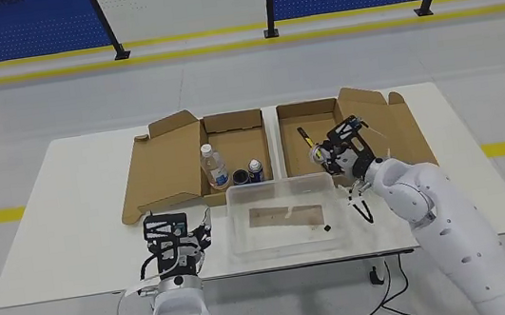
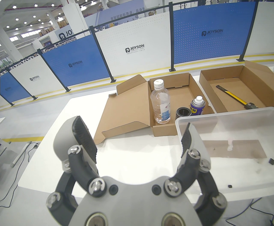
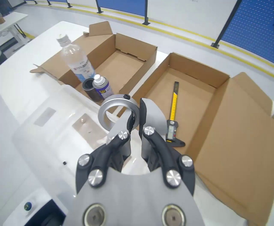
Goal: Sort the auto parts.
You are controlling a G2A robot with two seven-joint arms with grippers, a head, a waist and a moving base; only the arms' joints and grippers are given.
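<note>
Over the clear bin's (image 1: pixel 275 185) far corner, right pincer (image 3: pixel 137 111): clamped on a metal ring's (image 3: pixel 115 100) rim, held in the air
Left pincer (image 2: pixel 133 128): spread wide, nothing in it, beside the bin's near-left corner
Right box (image 3: pixel 197 96): caliper (image 3: pixel 176 100) lying inside
Left box (image 3: pixel 119 64): bottle (image 3: pixel 77 62), spray can (image 3: pixel 101 85), black sleeve (image 3: pixel 90 89)

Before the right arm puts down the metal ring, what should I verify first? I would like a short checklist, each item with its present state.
1. Grip on the metal ring: the right gripper is shut on its rim: ok.
2. Room in the right box: bare floor beside the caliper: ok.
3. Path clear of the left gripper: open, low by the clear bin, away from the boxes: ok.
4. Ring above bare floor, not the caliper: cannot tell.
5. This box is the correct one: cannot tell.
</note>
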